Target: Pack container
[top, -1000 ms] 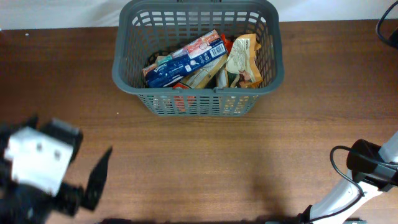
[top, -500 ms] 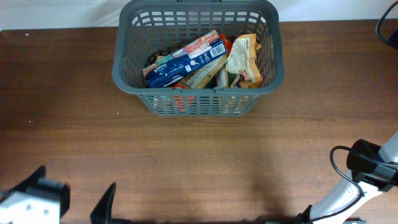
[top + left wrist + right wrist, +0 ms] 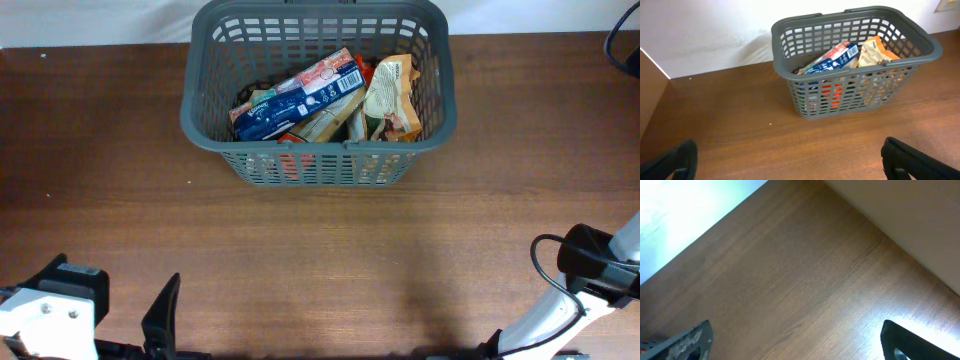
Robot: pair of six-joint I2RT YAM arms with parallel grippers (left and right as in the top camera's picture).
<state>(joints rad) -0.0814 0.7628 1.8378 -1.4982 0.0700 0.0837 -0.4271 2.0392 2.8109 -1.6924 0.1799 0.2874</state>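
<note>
The large dark grey plastic shopping basket with lattice-slotted sides (image 3: 317,147) sits at the far middle of the brown wooden table (image 3: 400,250). Its long axis runs left to right. Inside it, a blue and red cardboard box (image 3: 297,95) lies slantwise on other packets, and a tan printed pouch (image 3: 390,98) leans just beside it towards the basket's right end. No loose grocery shows on the table around the basket, so the packing looks close to done, or anything left lies out of view.

The left gripper (image 3: 789,144) is well apart from the basket, off its near left corner. It is tipped forward so that its wrist camera looks straight at the basket's near wall, which stands ahead of the jaws and slightly to their right. Its black fingers (image 3: 912,160) are spread to the full and hold nothing.

The right gripper (image 3: 795,327) is off the basket's near right corner. It is likewise released and empty, and angled at bare wood with only a sliver of the basket at its view's lower left edge. Judged from this, the left arm is the better aimed for any further move towards the basket, though neither is close.
</note>
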